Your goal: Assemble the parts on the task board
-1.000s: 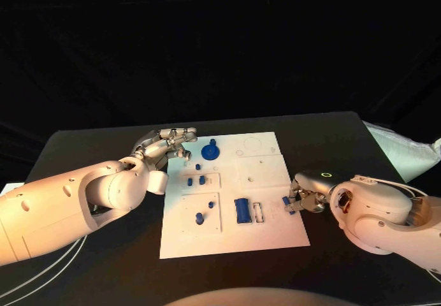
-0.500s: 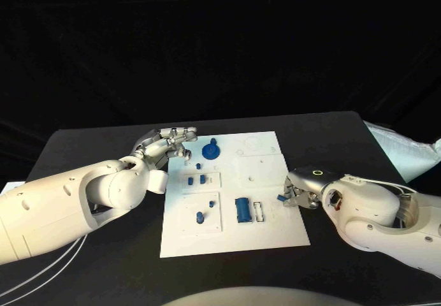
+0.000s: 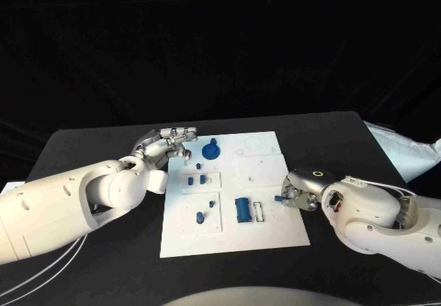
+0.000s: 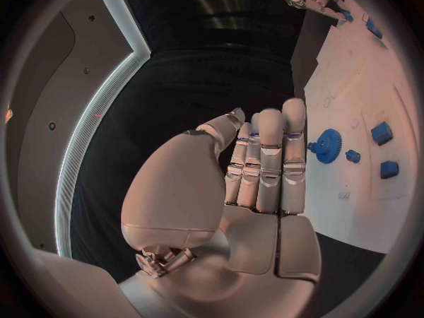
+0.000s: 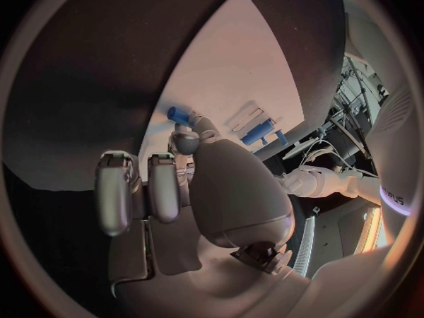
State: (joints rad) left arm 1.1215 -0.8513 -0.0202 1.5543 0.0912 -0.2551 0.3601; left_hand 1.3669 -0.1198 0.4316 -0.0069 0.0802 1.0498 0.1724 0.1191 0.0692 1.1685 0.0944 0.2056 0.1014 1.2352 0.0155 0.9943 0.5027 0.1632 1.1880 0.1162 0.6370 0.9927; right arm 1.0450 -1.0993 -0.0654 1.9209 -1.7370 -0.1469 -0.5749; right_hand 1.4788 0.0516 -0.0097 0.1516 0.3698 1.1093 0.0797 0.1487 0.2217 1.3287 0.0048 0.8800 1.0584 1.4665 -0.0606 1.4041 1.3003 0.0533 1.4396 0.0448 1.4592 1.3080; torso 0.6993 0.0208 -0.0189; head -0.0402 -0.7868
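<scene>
Over the last second the right hand [image 3: 296, 197] has slid inward from the near right edge of the white plastic task board [image 3: 276, 237] — to a spot a little nearer the empty white slot — and it has carried with it the small blue peg-like part [image 3: 280, 198] pinched between its fingertips. That suggests the part is being brought toward its seat rather than parked; which recess it is meant for I cannot tell, though the bare upper right panel of the board lies just ahead of it. In the right wrist view the same small blue part [image 5: 179, 113] sits at the tip of the thumb and a finger, over the board's edge, while the other fingers [image 5: 115, 191] hang curled and idle. The left hand [image 3: 168, 145] has not moved: it hovers at the board's far left corner, released and holding nothing, fingers straight and close together, near the round blue gear [image 3: 210, 152] but apart from it. The long blue block [image 3: 243, 210] lies in the board's near middle, untouched.
</scene>
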